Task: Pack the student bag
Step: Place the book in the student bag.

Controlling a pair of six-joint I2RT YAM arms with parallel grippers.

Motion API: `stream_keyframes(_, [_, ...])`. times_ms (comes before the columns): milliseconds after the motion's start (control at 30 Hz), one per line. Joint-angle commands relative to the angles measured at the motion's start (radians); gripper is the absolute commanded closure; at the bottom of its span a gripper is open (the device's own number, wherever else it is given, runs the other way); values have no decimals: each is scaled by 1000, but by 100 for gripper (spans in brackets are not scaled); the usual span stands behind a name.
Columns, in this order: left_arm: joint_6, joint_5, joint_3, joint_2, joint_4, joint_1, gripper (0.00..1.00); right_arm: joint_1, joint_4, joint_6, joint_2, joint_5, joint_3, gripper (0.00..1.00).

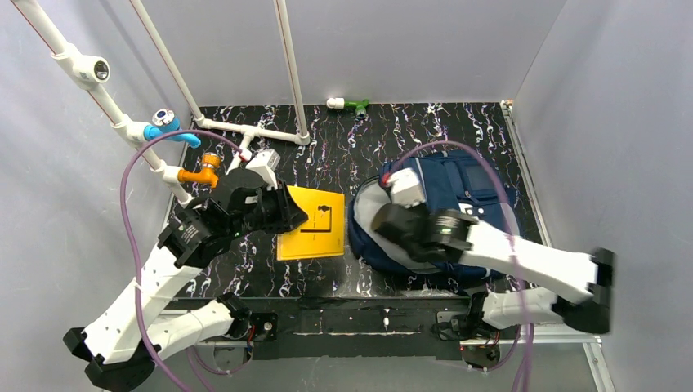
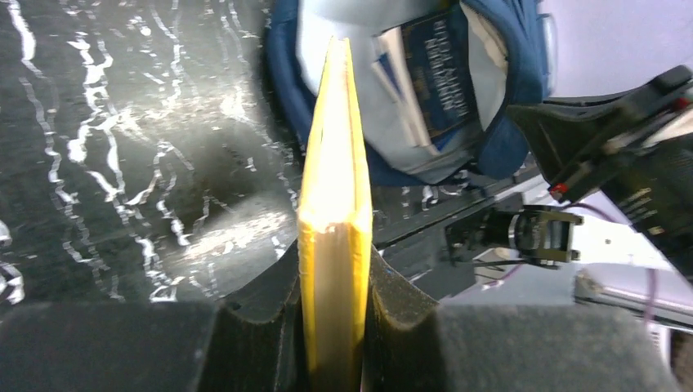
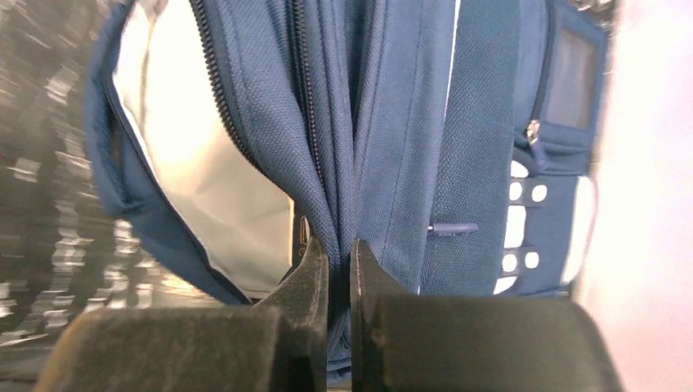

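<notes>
The navy student bag (image 1: 474, 184) lies right of centre with its mouth facing left and its pale lining showing. My right gripper (image 3: 339, 269) is shut on a fold of the bag's blue fabric (image 3: 384, 163) by the zip, holding the opening up. My left gripper (image 2: 335, 278) is shut on a yellow book (image 2: 335, 188), gripped at its edge. In the top view the yellow book (image 1: 315, 224) is held up just left of the bag's mouth, with the left gripper (image 1: 286, 214) on its left side. A dark blue book (image 2: 445, 77) shows inside the bag.
A white pipe frame (image 1: 245, 131) with blue and orange fittings stands at the back left. A small white and green object (image 1: 350, 104) lies at the back edge. Grey walls close in the black marbled table (image 1: 343, 155).
</notes>
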Motion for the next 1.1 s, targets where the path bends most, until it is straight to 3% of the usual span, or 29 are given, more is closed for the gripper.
stream_keyframes(0, [-117,105,-6,8,231,2,100,-143,464,-183,-260,-292,-92,99])
stream_keyframes(100, [-199,154,-34,34,330,2,100,-230,500,-145,-315,-398,-123,99])
stream_keyframes(300, [-499,277,-223,112,670,1,100,-258,534,-99,-349,-423,-139,99])
stream_keyframes(367, [-522,283,-267,158,786,1,100,-260,536,-84,-352,-413,-145,99])
stream_keyframes(533, [-550,288,-259,273,871,-2,100,-264,535,-45,-377,-362,-138,99])
stream_keyframes(767, [-592,210,-227,399,921,-79,100,-264,528,-36,-420,-331,-103,99])
stream_keyframes(933, [-652,144,-211,561,1091,-168,100,-264,525,-37,-441,-324,-99,99])
stream_keyframes(1067, [-652,-59,-200,663,1214,-241,100,-264,521,-39,-445,-325,-92,99])
